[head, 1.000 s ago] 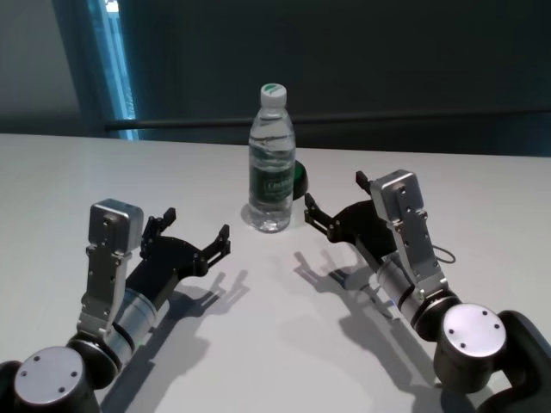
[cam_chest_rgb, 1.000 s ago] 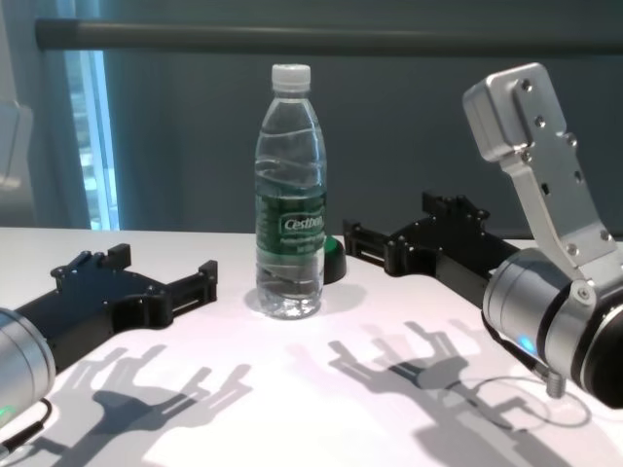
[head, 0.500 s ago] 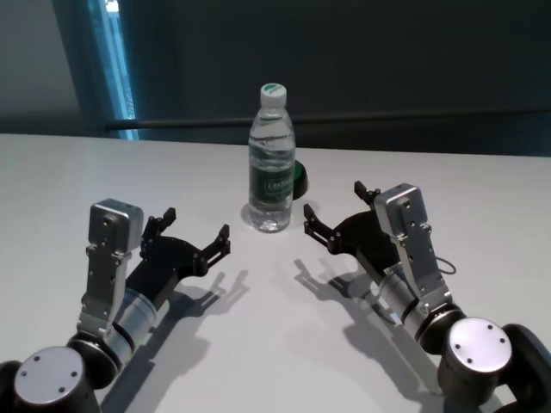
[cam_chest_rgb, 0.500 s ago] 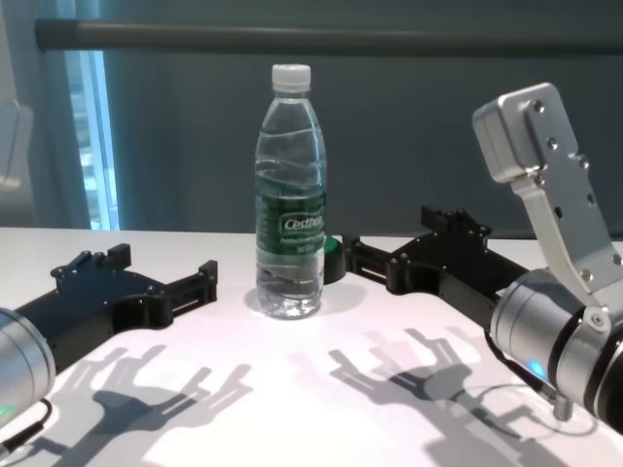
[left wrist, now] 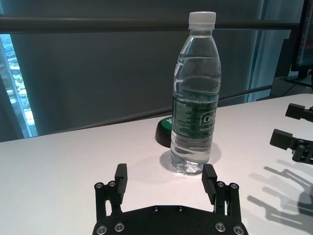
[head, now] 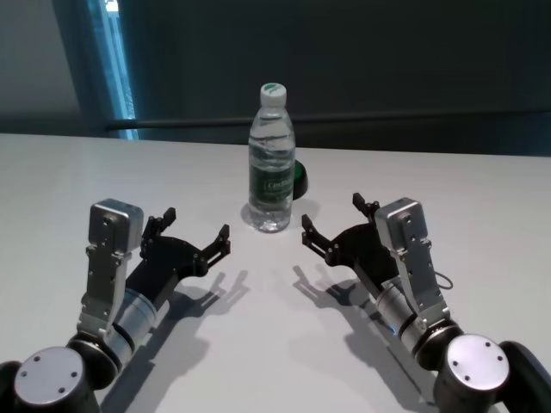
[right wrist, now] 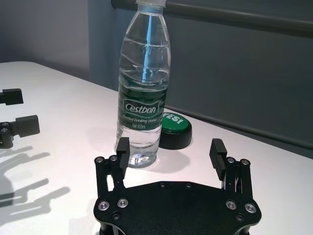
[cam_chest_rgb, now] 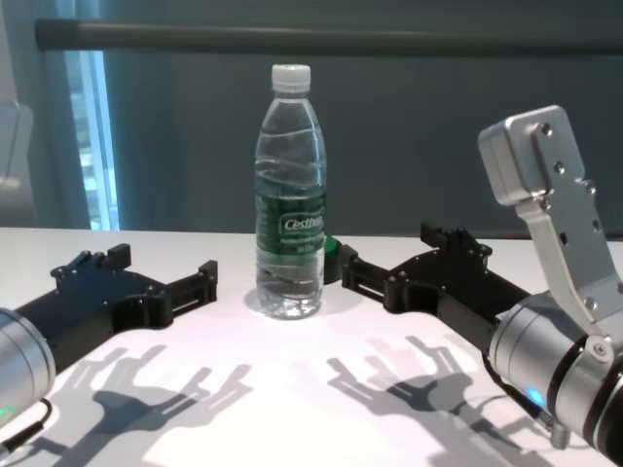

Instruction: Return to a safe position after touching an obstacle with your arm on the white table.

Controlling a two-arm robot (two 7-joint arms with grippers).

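upright, the tall clear plastic water bottle with its white cap point(head: 271, 161) stood on the wide white tabletop point(head: 482, 198), a green round button point(head: 298, 181) just behind it. both tools — left tool point(head: 196, 235), right tool point(head: 337, 220) — hung released, flanking the bottle without touching it.

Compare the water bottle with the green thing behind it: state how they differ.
The water bottle stands tall and upright; the green disc sits low and flat. The bottle is clear with a white cap and dark green label; the disc is opaque, green on top with a black rim. The bottle is nearer both claws; the disc lies behind it. Both rest on the white table.
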